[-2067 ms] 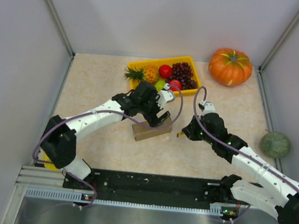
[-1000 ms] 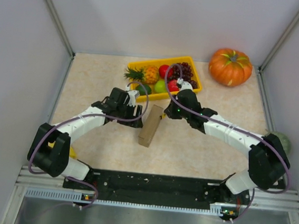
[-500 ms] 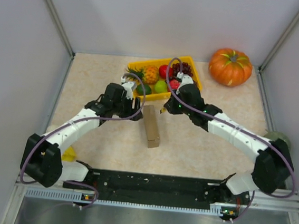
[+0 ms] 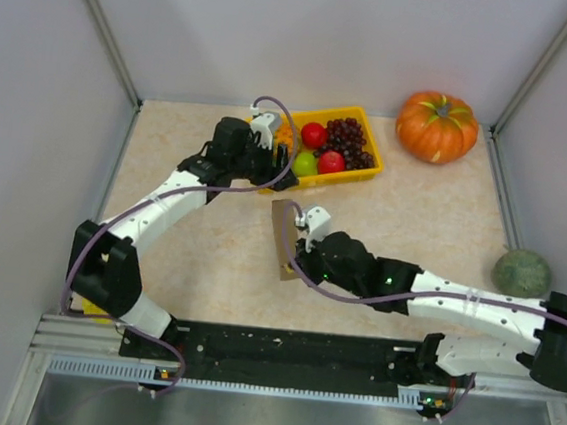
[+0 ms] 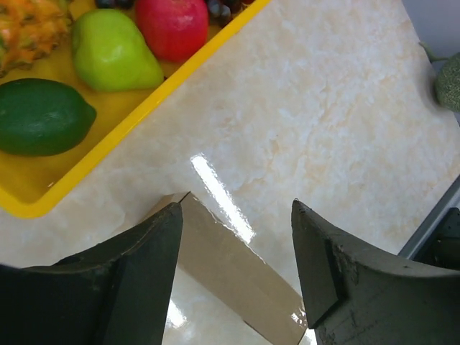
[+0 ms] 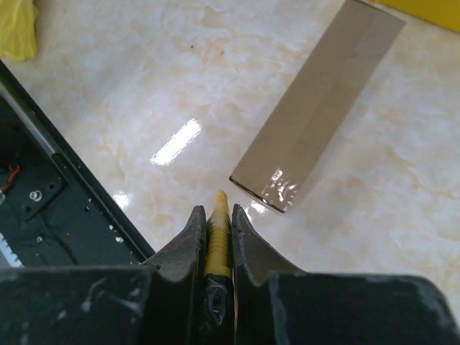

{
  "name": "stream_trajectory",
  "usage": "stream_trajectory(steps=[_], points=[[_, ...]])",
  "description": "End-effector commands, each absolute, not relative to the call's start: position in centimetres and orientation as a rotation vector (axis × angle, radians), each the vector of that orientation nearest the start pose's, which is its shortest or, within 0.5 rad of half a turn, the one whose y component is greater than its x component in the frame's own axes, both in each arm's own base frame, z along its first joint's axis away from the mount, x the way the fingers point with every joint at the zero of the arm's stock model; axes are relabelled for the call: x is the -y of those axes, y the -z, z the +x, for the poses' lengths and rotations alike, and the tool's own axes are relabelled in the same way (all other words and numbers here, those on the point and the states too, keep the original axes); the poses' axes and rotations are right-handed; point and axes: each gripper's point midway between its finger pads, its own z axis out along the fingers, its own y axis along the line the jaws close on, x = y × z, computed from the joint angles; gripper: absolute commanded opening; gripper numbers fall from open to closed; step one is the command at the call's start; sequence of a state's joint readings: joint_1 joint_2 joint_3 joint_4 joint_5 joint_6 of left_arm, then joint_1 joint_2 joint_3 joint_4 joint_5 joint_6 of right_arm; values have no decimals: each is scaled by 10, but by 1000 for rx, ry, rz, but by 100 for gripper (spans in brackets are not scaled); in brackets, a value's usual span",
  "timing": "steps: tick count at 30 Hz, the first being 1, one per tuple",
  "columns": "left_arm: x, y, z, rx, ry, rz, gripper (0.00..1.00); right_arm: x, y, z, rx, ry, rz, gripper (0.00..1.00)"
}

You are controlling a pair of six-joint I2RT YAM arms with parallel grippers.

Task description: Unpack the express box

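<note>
Nearest, the right gripper (image 6: 215, 213) sits low over the table (image 4: 403, 224), jaws pressed together on a thin yellow tool (image 6: 217, 237). The tool's pointed tip pokes out ahead of the fingertips. It lies just short of the near end of the express box (image 6: 316, 108) — whether it touches cannot be told.

The box rests on the marble-patterned table about mid-field. It is closed as far as can be seen, long axis running roughly near-to-far, with glossy tape on its near end.

Beyond it, the left gripper (image 5: 236, 208) hovers over the box's far end with jaws well apart — empty, the cardboard showing below in the gap.

Just past that, the yellow tray (image 5: 144, 115) holds a green pear (image 5: 115, 54), red apple (image 5: 172, 25), dark green fruit (image 5: 39, 115), pineapple (image 5: 29, 32) and grapes (image 4: 349, 136).

Far right corner: orange pumpkin (image 4: 436, 127). A green squash (image 4: 522, 273) sits at the right edge, well apart from the box.
</note>
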State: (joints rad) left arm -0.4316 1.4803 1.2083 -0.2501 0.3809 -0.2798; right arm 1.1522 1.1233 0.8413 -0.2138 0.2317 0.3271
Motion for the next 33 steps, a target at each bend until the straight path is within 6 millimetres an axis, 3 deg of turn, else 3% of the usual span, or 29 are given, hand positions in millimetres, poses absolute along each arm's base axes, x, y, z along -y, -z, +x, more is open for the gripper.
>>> stream_trajectory(steps=[1, 3, 5, 10, 19, 26, 33], points=[[278, -227, 362, -2090, 984, 473, 66, -352, -186, 181, -1887, -607, -793, 0], [286, -216, 362, -2118, 1009, 495, 66, -368, -193, 186, -1855, -597, -782, 0], [290, -204, 363, -2148, 1013, 507, 65, -377, -183, 196, -1872, -540, -778, 0], [295, -184, 359, -2192, 1010, 539, 65, -375, -171, 207, -1905, -468, -706, 0], [285, -134, 357, -2348, 904, 575, 64, -323, -155, 210, -1967, -329, -567, 0], [282, -127, 355, -2376, 881, 593, 62, -288, -143, 215, -2016, -254, -461, 0], [281, -125, 346, -2382, 890, 627, 61, -258, -145, 231, -2039, -261, -322, 0]])
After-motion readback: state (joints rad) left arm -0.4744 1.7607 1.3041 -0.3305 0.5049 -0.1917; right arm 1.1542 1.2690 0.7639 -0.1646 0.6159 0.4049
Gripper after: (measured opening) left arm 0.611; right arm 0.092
